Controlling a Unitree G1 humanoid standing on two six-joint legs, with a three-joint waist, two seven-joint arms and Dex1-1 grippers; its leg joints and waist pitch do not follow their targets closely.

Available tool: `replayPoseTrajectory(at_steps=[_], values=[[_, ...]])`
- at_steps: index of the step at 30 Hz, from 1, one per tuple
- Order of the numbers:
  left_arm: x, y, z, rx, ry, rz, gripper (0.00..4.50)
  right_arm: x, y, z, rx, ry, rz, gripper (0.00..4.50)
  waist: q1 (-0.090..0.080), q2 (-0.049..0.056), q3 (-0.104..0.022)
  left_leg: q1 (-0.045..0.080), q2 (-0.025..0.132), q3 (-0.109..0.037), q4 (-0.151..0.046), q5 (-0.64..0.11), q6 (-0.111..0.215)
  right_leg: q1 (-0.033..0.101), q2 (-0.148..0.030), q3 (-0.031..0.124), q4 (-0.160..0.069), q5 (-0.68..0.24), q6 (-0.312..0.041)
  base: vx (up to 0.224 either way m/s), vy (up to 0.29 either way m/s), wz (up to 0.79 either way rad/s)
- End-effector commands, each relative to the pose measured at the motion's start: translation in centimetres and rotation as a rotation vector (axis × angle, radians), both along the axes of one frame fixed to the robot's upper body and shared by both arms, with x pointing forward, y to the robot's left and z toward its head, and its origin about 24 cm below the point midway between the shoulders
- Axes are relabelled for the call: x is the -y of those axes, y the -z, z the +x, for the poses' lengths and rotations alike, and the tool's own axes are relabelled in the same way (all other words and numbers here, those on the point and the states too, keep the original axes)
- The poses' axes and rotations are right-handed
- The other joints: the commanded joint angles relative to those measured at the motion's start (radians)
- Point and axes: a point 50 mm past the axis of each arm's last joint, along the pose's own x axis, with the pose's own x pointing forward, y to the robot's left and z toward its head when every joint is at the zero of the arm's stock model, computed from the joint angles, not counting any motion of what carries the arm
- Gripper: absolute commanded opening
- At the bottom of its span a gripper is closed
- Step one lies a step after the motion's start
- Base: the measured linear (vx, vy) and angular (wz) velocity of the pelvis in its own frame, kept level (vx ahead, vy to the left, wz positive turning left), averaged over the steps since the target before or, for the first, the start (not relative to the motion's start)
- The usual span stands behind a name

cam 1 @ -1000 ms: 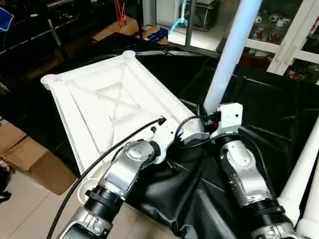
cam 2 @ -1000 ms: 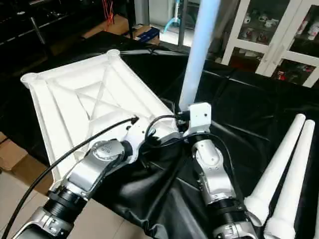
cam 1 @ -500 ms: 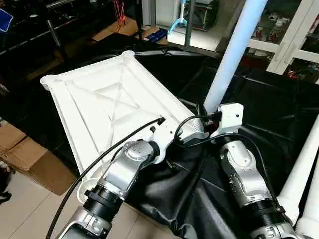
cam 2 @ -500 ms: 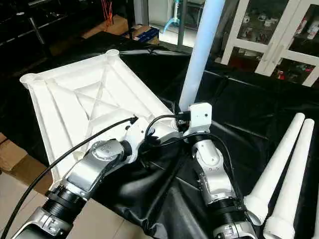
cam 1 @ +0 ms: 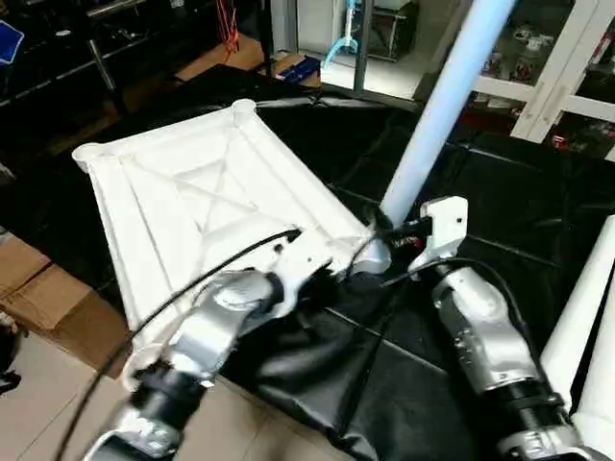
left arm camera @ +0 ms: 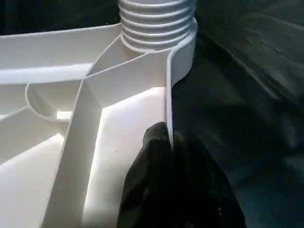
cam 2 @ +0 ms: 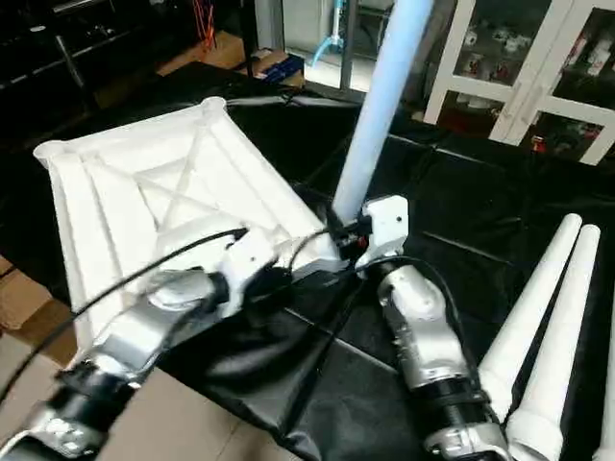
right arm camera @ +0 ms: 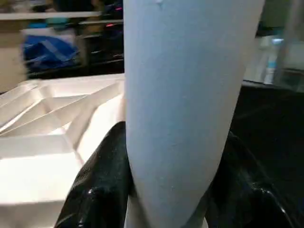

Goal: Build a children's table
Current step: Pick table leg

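My right gripper (right arm camera: 175,190) clamps the leg (cam 2: 370,125); my left gripper (left arm camera: 168,156) pinches the tabletop (cam 1: 192,202) rim.

Hollow plastic: light, stiff, slick. The leg stands tilted in the near corner socket (left arm camera: 156,23), so I judge low holds steadiest.

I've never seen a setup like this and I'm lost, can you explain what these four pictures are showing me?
A humanoid robot is assembling a children's table. Two pictures come from cameras on its head, looking down past its silver arms; two come from its wrists. On a black sheet the white tabletop lies underside up. The right end effector grips a white leg standing in a corner socket. The left end effector pinches the tabletop's edge rib near that corner. More spare legs lie on the robot's right.
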Motion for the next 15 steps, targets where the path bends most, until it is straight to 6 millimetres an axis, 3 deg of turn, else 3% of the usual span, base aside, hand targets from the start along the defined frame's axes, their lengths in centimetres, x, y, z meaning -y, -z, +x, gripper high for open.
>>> replayPoseTrajectory(at_steps=[1,7,9,15], values=[[-0.6,-1.0,-0.4,0.03,0.071,0.005,0.0,3.4,3.0,-0.5,-0.181,0.057,-0.075,1.84,0.012,-0.002,-0.058,0.003,0.073,-0.033,-0.061,-0.075,0.145,0.06,-0.091,0.054,-0.049,-0.001,-0.286,0.0,0.0,0.0],[-1.9,-1.0,-0.4,0.041,0.094,0.045,0.0,4.5,3.0,-0.9,-0.223,-0.095,-0.139,1.84,0.023,-0.008,-0.056,0.007,0.072,-0.029,-0.062,-0.123,0.112,0.057,-0.092,0.055,-0.057,-0.097,-0.269,0.0,0.0,0.0],[-2.2,-1.1,-0.4,0.047,0.111,0.055,0.0,4.9,3.1,-1.1,-0.229,-0.13,-0.158,1.84,0.026,-0.005,-0.057,0.007,0.073,-0.03,-0.061,-0.109,0.113,0.055,-0.091,0.055,-0.054,-0.08,-0.267,0.0,0.0,0.0],[-2.9,-1.7,-1.2,0.025,0.198,0.016,0.0,6.0,3.1,-1.7,-0.28,-0.276,-0.224,1.84,0.04,-0.01,-0.063,0.006,0.072,-0.029,-0.054,-0.06,0.14,0.059,-0.093,0.053,-0.043,-0.017,-0.278,0.0,0.0,0.0]])
